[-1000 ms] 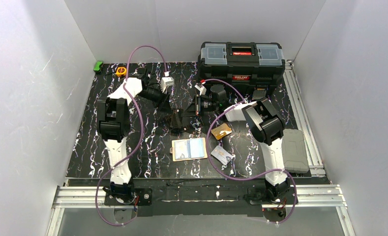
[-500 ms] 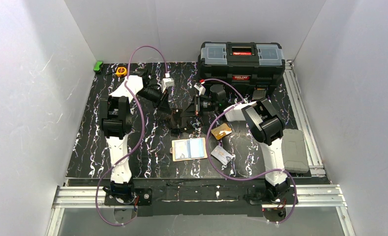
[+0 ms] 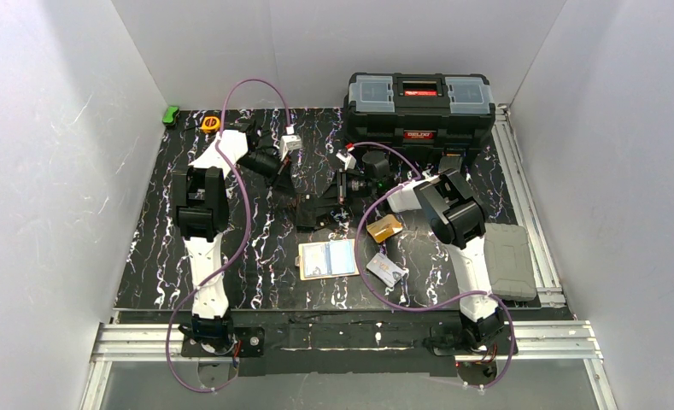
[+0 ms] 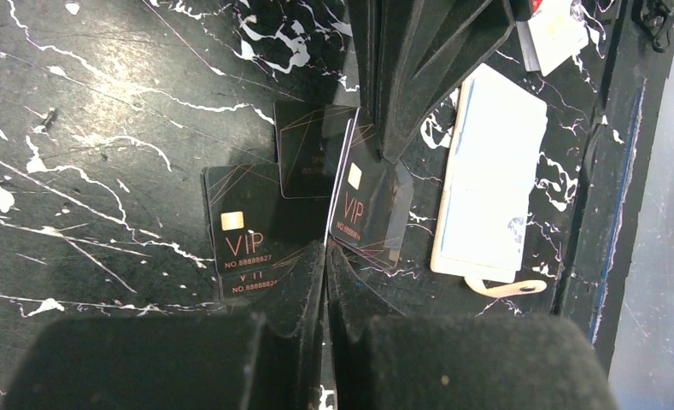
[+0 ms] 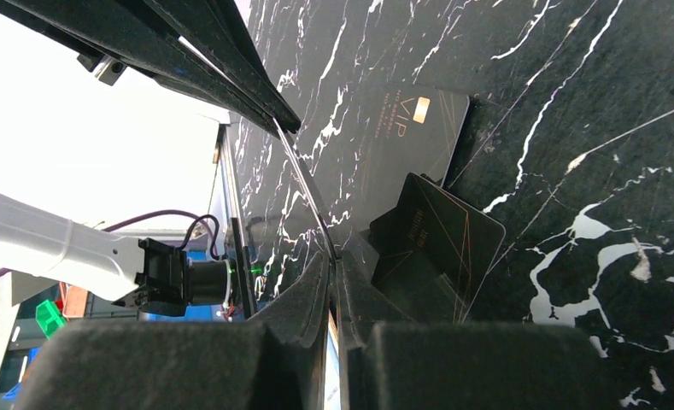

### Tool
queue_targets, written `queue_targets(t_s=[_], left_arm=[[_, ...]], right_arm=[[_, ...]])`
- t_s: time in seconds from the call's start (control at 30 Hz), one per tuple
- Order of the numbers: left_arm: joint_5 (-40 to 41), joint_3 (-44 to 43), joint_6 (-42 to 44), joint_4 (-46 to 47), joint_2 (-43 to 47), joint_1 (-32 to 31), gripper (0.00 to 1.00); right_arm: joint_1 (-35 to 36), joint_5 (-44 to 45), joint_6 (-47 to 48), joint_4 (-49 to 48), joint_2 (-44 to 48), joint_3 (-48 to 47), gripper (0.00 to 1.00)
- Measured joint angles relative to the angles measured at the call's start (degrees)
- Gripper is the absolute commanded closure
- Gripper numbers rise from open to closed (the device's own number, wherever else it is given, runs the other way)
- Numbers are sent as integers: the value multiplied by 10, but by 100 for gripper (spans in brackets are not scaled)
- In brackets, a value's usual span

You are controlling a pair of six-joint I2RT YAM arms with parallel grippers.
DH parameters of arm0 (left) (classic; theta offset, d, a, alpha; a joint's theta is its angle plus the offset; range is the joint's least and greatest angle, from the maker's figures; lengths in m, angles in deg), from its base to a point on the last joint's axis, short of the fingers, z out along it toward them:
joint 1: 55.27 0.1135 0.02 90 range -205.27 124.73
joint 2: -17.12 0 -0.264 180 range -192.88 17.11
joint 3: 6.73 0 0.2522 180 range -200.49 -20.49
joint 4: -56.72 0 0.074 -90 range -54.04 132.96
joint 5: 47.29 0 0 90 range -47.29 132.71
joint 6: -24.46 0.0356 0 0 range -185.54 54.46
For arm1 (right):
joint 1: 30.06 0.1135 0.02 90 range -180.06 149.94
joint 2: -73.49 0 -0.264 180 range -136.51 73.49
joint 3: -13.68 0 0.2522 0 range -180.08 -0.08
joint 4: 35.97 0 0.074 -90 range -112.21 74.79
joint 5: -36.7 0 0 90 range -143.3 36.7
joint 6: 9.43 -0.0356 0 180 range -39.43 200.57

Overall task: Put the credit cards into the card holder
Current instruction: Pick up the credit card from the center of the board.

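Black VIP card, tilted just beside the card holder, is clamped by my left gripper and right gripper, both closed on it, apparently for re-gripping before insertion.

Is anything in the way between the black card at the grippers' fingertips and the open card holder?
Nothing visible. The black card sits tilted between the tips of the left gripper and right gripper. Only bare table lies between it and the card holder beside it.
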Motion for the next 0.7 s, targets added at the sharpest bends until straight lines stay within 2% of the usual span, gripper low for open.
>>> queue_targets(t_s=[0.1, 0.3, 0.7], left_arm=[[0, 0, -5, 8, 0, 0, 100], [0, 0, -13, 18, 0, 1, 100], [8, 3, -31, 56, 0, 1, 100]], right_arm=[[0, 0, 1, 7, -1, -5, 88], [0, 5, 6, 30, -1, -20, 69], [-1, 30, 37, 85, -1, -20, 62]])
